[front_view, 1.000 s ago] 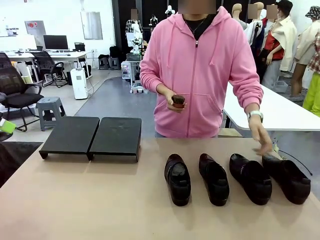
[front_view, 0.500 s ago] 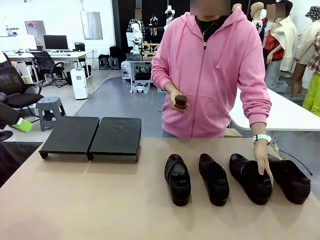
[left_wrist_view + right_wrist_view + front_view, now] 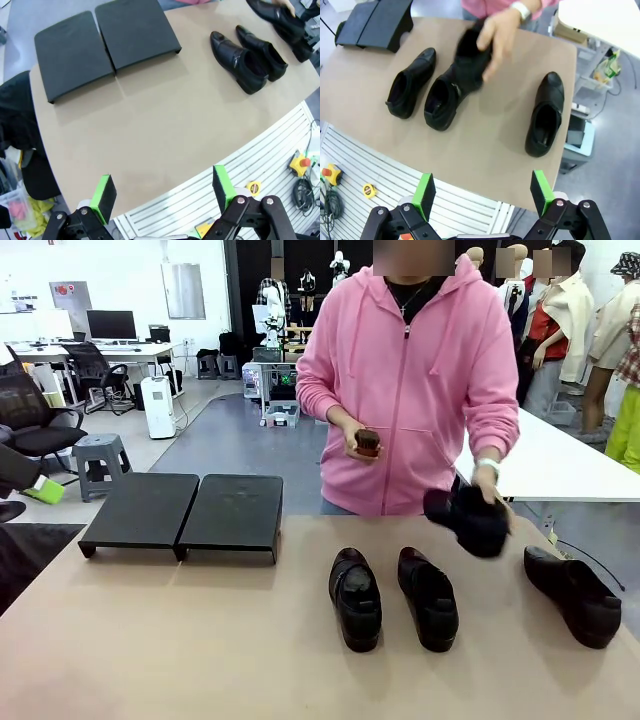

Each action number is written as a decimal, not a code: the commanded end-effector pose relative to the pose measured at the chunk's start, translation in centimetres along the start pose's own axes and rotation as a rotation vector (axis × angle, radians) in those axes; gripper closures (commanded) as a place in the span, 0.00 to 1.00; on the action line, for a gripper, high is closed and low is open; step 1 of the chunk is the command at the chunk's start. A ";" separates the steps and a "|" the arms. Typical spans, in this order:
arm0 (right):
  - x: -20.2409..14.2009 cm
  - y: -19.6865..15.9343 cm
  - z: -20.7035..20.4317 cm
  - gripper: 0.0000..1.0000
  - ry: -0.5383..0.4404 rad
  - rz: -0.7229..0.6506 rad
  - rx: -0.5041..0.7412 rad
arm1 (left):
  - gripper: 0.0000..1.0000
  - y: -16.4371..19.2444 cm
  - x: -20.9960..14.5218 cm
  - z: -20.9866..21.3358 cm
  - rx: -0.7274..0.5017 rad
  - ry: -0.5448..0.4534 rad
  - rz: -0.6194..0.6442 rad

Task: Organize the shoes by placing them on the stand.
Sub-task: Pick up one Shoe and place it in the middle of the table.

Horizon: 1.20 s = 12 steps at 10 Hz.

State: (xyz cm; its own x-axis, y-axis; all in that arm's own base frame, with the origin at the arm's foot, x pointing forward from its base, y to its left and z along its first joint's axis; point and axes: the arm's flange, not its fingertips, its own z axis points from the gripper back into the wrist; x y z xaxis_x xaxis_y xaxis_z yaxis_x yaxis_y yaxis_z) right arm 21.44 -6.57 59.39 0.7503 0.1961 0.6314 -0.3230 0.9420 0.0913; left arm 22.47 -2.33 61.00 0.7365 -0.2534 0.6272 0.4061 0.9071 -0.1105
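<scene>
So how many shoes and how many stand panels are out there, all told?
Glossy black leather slip-on shoes: 4 (3 on the tan table, 1 lifted in the person's hand)
Matte black slanted stand panels: 2
Total: 6

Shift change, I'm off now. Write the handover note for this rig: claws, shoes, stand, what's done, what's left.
The left claw is open and holds nothing, above the near edge of the table.
The right claw is open and holds nothing.
A pair of shoes stands mid-table, and a third shoe at the robot's right.
The fourth shoe is held off the table in the person's hand.
The stand is far left, with no shoe on it.
Done: nothing. Left: all four shoes.
</scene>
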 end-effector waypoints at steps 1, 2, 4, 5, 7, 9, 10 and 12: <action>1.9 1.3 -1.7 0.00 0.021 0.068 0.001 | 0.00 0.1 0.1 0.0 -0.015 -0.013 0.007; 3.9 2.3 -3.2 0.00 0.035 0.101 0.099 | 0.00 0.1 0.1 0.0 -0.015 -0.013 0.007; 6.8 6.2 -9.4 0.00 0.097 0.175 0.154 | 0.00 0.1 0.1 0.0 -0.015 -0.013 0.007; 7.8 8.7 -13.0 0.00 0.133 0.202 0.160 | 0.00 0.1 0.1 0.0 -0.015 -0.013 0.007; 8.8 10.4 -15.3 0.00 0.085 0.226 0.084 | 0.00 0.1 0.1 0.0 -0.015 -0.013 0.007; 7.8 4.9 -10.3 0.00 0.030 0.132 0.003 | 0.00 0.1 0.1 0.0 -0.015 -0.013 0.007; 5.9 1.7 -6.6 0.00 0.060 0.091 0.016 | 0.00 0.1 0.1 0.0 -0.015 -0.013 0.007; 0.3 -3.6 0.2 0.00 0.089 -0.127 -0.073 | 0.00 0.1 0.1 0.0 -0.015 -0.013 0.007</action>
State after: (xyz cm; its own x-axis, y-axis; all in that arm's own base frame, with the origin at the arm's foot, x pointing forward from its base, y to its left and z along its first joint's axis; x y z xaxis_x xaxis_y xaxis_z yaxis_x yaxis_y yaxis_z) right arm 25.58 -7.22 58.63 0.7936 0.1812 0.5808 -0.2789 0.9568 0.0826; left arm 22.48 -2.25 61.06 0.7363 -0.2512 0.6282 0.4051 0.9074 -0.1120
